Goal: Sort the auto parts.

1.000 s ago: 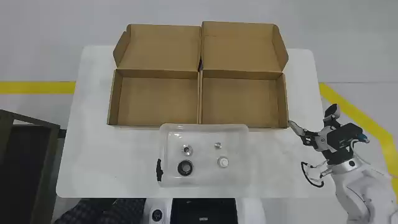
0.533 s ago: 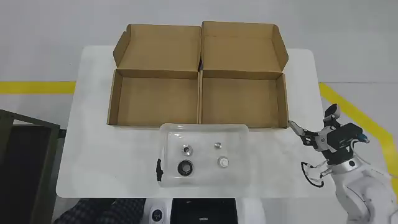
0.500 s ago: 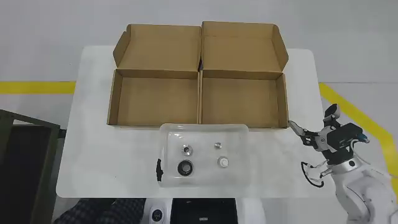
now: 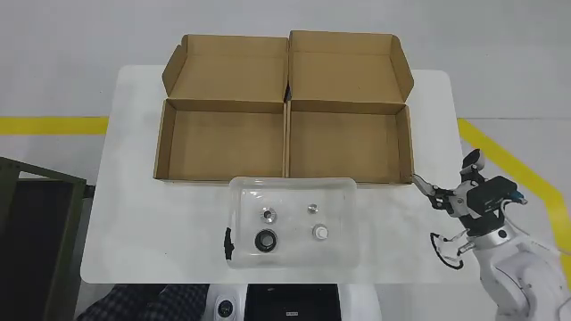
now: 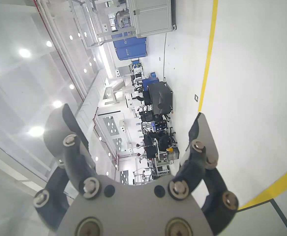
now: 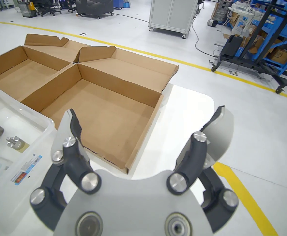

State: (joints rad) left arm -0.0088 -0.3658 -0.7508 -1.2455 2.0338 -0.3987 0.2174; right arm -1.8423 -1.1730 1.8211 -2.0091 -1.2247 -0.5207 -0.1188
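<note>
The right pincer (image 4: 442,168) hangs just off the tabletop's (image 4: 134,214) right edge. It has edged a touch closer to the cardboard boxes than a second ago. Its jaws are spread wide and grip nothing, and in its wrist view the right pincer (image 6: 144,112) faces the near corner of the right box (image 6: 113,114).

A black ring (image 4: 266,241), a white cap (image 4: 319,231), a grey metal sleeve (image 4: 267,216) and a small metal nut (image 4: 313,207) lie apart in the clear bin (image 4: 292,185) at the tabletop's front, unmoved. Behind it the left box (image 4: 220,143) and the right box (image 4: 346,145) sit side by side, lids open.

The left pincer (image 5: 132,112), also wide open and empty, points out across the hall floor.
</note>
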